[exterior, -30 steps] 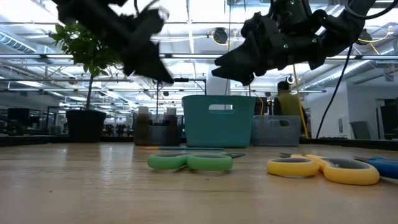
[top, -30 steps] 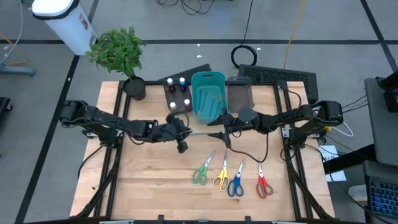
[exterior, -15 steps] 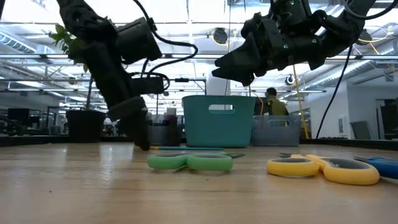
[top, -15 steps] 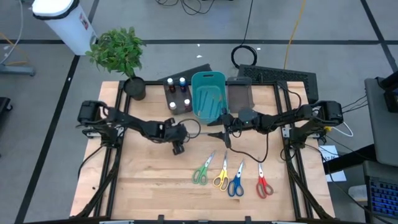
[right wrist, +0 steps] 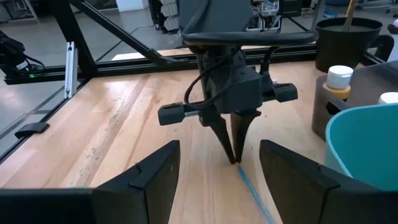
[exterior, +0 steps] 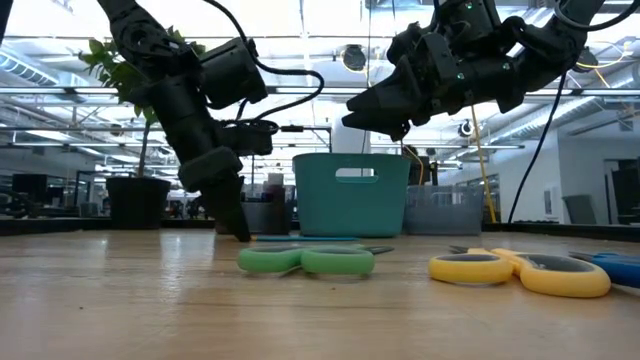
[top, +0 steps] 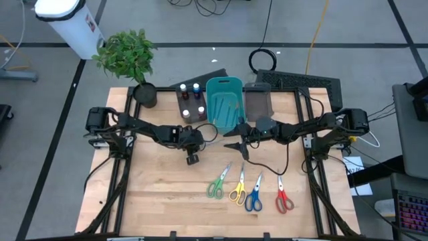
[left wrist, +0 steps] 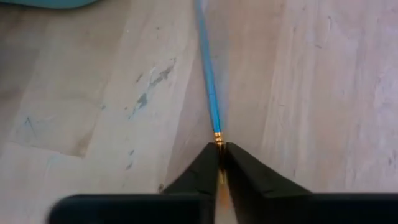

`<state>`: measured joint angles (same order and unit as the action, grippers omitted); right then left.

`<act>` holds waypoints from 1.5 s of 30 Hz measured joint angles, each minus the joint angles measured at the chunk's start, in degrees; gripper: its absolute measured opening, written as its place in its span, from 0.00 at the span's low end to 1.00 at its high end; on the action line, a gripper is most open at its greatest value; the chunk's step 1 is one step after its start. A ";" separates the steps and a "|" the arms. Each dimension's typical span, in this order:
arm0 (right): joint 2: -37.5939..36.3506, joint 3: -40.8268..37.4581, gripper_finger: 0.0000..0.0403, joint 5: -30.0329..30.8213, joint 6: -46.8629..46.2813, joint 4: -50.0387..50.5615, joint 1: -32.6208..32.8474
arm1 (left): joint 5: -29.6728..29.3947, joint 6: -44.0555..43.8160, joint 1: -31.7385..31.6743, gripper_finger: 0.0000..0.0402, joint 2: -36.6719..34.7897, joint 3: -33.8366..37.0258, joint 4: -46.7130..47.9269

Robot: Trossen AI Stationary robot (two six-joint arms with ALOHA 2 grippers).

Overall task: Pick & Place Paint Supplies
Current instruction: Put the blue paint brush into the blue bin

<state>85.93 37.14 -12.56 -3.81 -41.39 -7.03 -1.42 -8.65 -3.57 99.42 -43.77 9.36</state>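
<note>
Left gripper: down at the desk, mid-desk, in front of the teal bin; jaws pinched shut on the gold ferrule end of the brush, tips at the wood
Left gripper, other views: seen in low view slanting down to the boards; in right wrist view pointing straight down, tips closed on the brush end
Brush: thin, blue handle, flat on the desk, running from the closed tips toward the teal bin; also in right wrist view
Right gripper: raised above the desk just in front of the teal bin, facing the left gripper; jaws spread wide, nothing between them; high in low view
Scissors: four in a row on the near half of the desk, well apart from both grippers – green, yellow, blue, red; green and yellow closest in low view
Bottles: dark, white caps, upright in a dark tray just beside the teal bin, on its left
Teal bin: back centre of desk, thin sticks lying inside
Grey bin: touching the teal bin on its right
Plant: potted, back left corner
</note>
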 joint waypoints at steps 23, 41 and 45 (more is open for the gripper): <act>-0.31 0.00 0.58 -1.25 0.13 2.27 0.75 | -13.39 -1.83 11.62 0.00 -10.24 -5.63 4.98; 0.07 -0.02 0.54 8.16 3.03 13.82 4.37 | -16.66 -1.99 12.69 0.00 -13.25 -6.62 3.83; 0.07 -0.02 0.50 8.02 3.04 12.52 4.37 | -16.66 -2.00 12.69 0.00 -13.25 -6.62 3.90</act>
<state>86.00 37.12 -4.54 -0.78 -28.87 -2.66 -18.09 -10.66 9.13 86.17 -50.39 13.26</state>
